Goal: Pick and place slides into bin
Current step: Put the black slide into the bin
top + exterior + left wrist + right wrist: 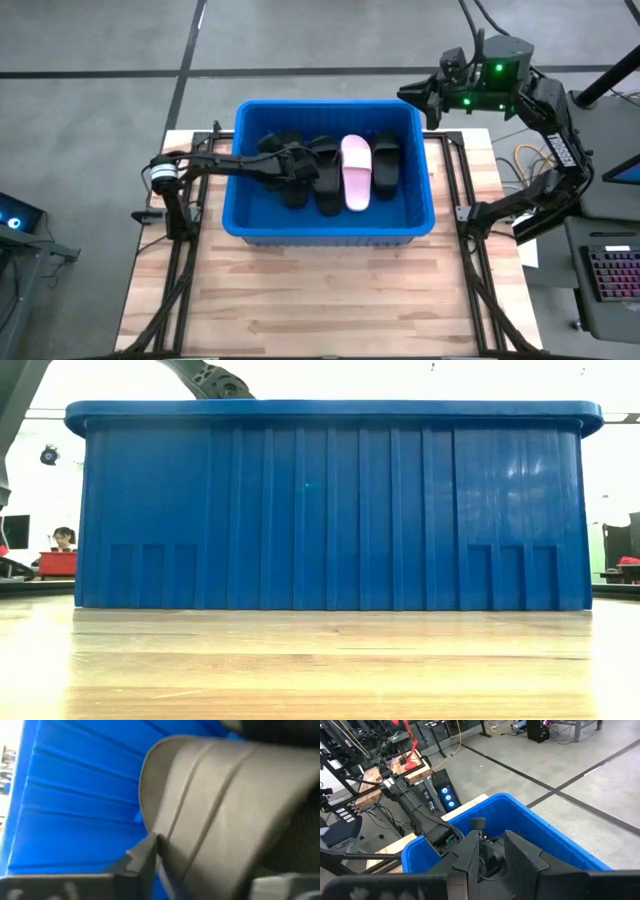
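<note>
High view: bin (256, 226) on worktop (330, 300) holds black slides (330, 180) plus a pink one (356, 172); my left tool (296, 166) inside, at a black slide (225, 810), fingers' state unclear; right tool (415, 96) beyond bin's far corner, slightly parted

There was one blue bin (420, 215) on one wooden table (330, 300). Inside the bin lay one pale pink slide (356, 172). Black slides (387, 160) lay beside it: at least three could be made out, perhaps four or five, though the overlap and the arm over them left the exact number unclear. Two robot arms were in view, with one left gripper (290, 165) and one right gripper (415, 95). One person (64, 540) showed far off in the low view.
</note>
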